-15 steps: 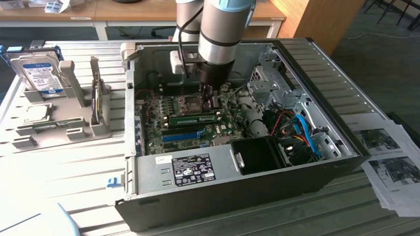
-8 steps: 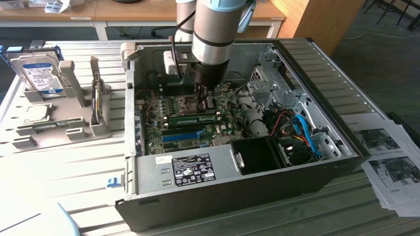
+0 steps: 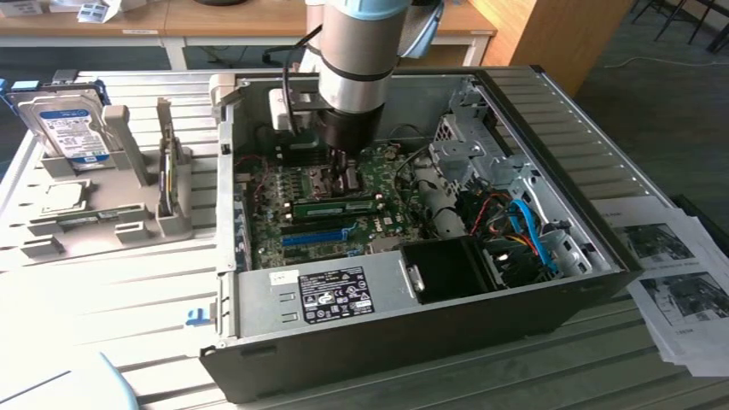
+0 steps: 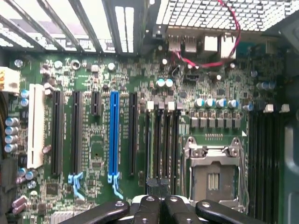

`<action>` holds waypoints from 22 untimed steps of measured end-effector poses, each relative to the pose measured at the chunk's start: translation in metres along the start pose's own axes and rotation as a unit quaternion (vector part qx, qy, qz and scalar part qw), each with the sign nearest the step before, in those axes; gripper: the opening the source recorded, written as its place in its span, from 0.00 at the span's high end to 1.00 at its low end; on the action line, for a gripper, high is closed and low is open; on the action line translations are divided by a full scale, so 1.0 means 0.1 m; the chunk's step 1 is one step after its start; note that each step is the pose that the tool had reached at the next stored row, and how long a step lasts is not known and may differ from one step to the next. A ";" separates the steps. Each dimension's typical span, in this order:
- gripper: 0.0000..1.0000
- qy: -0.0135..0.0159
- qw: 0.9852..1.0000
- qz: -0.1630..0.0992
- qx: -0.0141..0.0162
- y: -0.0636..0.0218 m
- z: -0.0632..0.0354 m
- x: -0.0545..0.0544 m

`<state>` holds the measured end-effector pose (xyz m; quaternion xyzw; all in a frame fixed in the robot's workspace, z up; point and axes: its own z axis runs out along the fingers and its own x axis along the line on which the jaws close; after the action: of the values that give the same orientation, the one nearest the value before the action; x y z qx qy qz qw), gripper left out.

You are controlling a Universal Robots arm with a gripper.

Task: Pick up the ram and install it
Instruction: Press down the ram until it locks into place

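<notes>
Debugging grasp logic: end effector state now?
End effector: closed, holding nothing visible, over the green motherboard near the long narrow green ram stick.

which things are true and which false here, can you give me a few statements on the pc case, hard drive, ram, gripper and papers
1. The computer case lies open with its motherboard exposed. True.
2. The hard drive sits inside the case. False: it stands in a grey holder outside the case, at the exterior view's left.
3. The gripper is inside the case, over the motherboard. True.
4. Printed papers lie at the exterior view's left of the case. False: they lie at its right.
5. The ram, a green stick, sits on the motherboard near the blue slot. True.
</notes>
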<state>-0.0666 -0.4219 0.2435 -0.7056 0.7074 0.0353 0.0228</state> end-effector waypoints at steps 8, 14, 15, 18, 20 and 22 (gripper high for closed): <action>0.91 0.000 1.000 0.000 0.000 0.125 0.002 0.00; 0.91 0.000 1.000 0.000 0.000 0.165 0.003 0.00; 0.91 0.000 1.000 0.000 0.000 0.165 0.003 0.00; 0.91 0.000 1.000 0.000 0.000 0.170 0.003 0.00; 0.91 0.000 1.000 0.000 0.000 0.177 0.002 0.01; 0.91 0.000 1.000 0.000 0.000 0.186 0.002 0.01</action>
<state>-0.0852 -0.4232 0.2435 -0.7055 0.7074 0.0353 0.0228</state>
